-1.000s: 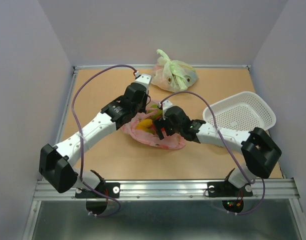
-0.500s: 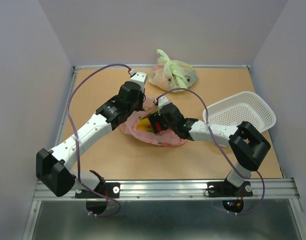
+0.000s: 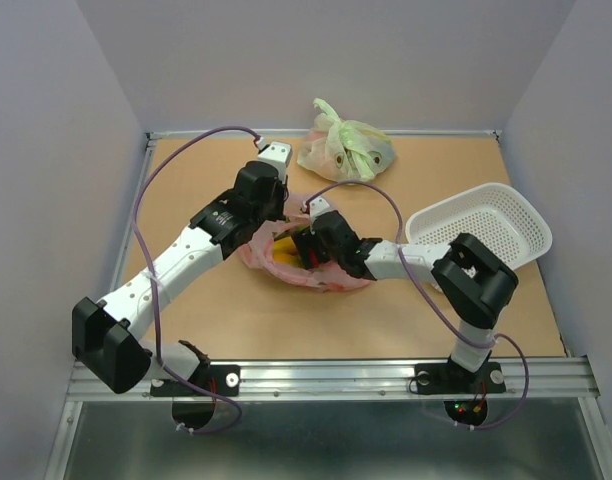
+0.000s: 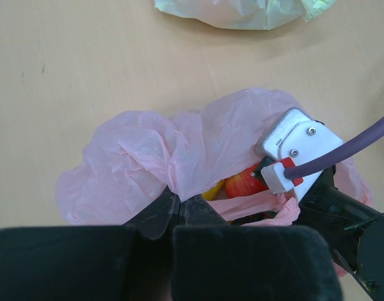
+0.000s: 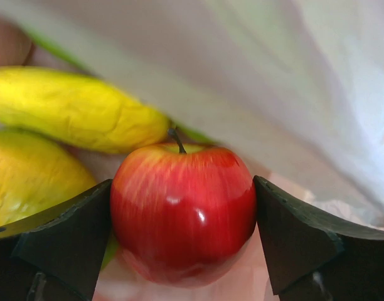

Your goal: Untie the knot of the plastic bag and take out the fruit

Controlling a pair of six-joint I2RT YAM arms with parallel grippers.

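Note:
The pink plastic bag (image 3: 321, 278) lies open mid-table and also shows in the left wrist view (image 4: 135, 163). My left gripper (image 3: 273, 220) is shut on the bag's upper edge (image 4: 179, 199) and holds it up. My right gripper (image 3: 308, 248) reaches inside the bag's mouth. Its jaws (image 5: 182, 188) press on both sides of the red apple (image 5: 186, 219), which also shows in the left wrist view (image 4: 245, 183). A yellow banana (image 5: 79, 110) lies just behind the apple and a yellow-orange fruit (image 5: 29, 179) sits to its left. The other fruit is hidden.
A pale green bag (image 3: 346, 148) with fruit lies at the back of the table, its edge in the left wrist view (image 4: 242, 9). A white plastic basket (image 3: 481, 225) stands at the right. Grey walls close in the table's sides and back.
My right gripper has pushed leftward, deeper into the bag's mouth, with its elbow folding in. My left gripper has stayed nearly still, holding the bag's edge.

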